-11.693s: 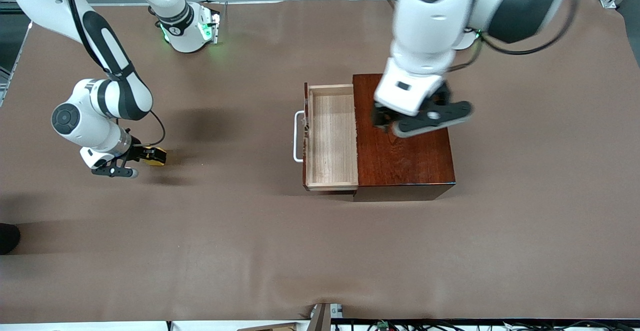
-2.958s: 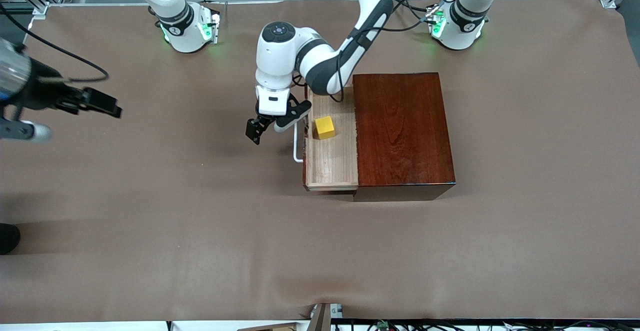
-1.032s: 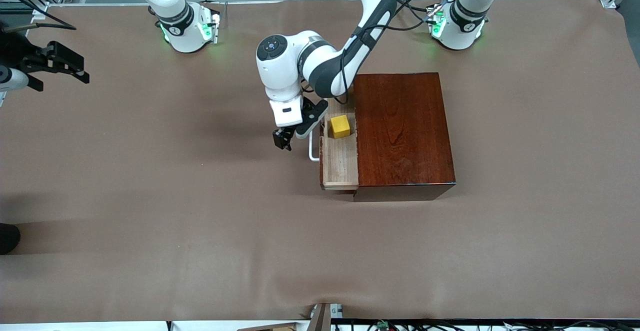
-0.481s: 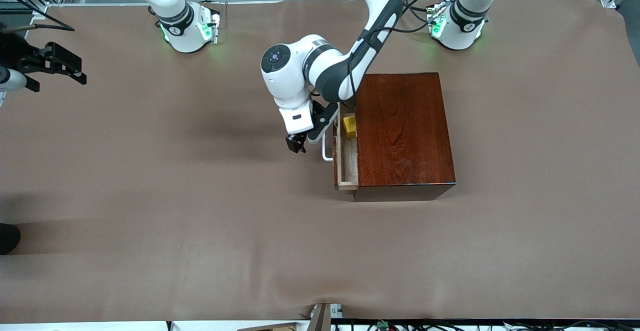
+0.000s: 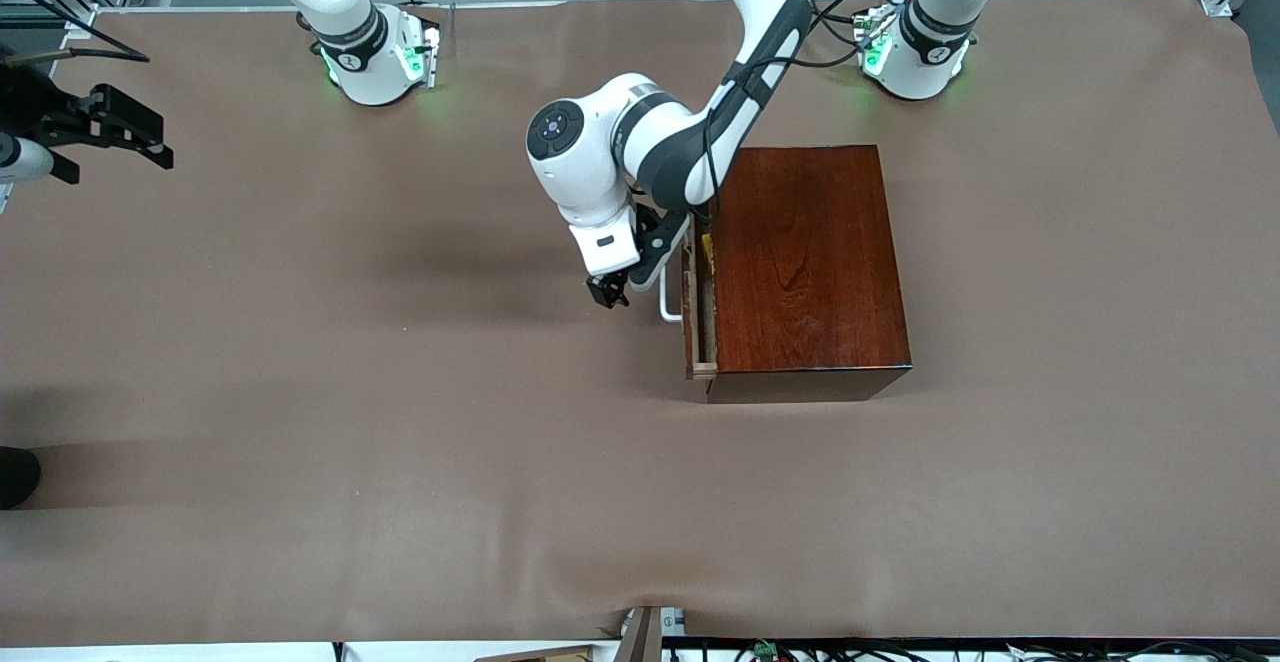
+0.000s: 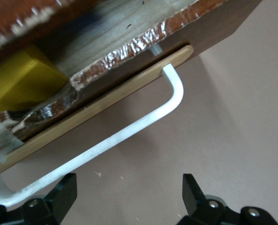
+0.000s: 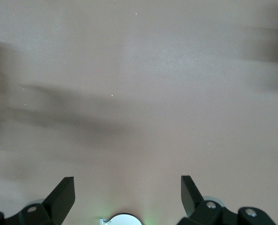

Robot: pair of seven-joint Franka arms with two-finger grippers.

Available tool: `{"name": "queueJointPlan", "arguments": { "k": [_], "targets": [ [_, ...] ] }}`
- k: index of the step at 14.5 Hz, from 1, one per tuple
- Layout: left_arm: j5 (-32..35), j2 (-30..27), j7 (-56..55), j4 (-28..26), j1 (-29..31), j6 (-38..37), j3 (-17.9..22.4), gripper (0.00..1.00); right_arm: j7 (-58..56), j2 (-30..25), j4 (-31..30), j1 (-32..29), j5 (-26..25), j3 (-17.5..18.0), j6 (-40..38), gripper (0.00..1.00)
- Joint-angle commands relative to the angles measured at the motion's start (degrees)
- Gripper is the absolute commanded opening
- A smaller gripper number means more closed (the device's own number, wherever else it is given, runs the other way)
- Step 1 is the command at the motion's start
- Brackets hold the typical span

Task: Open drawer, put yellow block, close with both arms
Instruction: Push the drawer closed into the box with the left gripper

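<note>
The drawer (image 5: 697, 317) is nearly shut in the dark reddish-brown box (image 5: 810, 257); only a narrow strip of pale wood shows. A sliver of the yellow block (image 5: 707, 252) lies inside, clearer in the left wrist view (image 6: 22, 84). The white handle (image 5: 668, 300) sticks out toward the right arm's end of the table. My left gripper (image 5: 632, 277) is open at the handle (image 6: 129, 131), which rests against one finger (image 6: 59, 197). My right gripper (image 5: 148, 132) waits open over the table's edge at the right arm's end, holding nothing (image 7: 127, 194).
A brown cloth (image 5: 400, 422) covers the table. The two round white bases (image 5: 375, 62) (image 5: 915, 52) glow green along the edge farthest from the front camera. The right wrist view shows bare cloth and the top of a base (image 7: 125, 219).
The drawer has slid farther into the box with my left gripper following against the handle, so the yellow block is almost covered. The right arm has moved well up.
</note>
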Motion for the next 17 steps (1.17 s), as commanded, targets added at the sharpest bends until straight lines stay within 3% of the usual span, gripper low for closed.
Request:
{"name": "queueJointPlan", "arguments": {
  "k": [1,12,17],
  "targets": [
    [1.57,-2.64,-1.23,-1.51,0.34,-4.50,-0.14,1.00,-0.61,-1.41,-1.25,0.10,-0.74,0.09,0.02,1.00],
    [1.92,-2.46,-2.28,-1.69,2.01,-7.40,-0.05,1.00,-0.52,-1.41,-1.34,0.10,-0.74,0.09,-0.16,1.00],
    [2.01,-2.64,0.69,-0.99,2.45,-2.67,0.47,1.00,-0.52,-1.41,-1.34,0.10,-0.65,0.09,-0.25,1.00]
  ]
}}
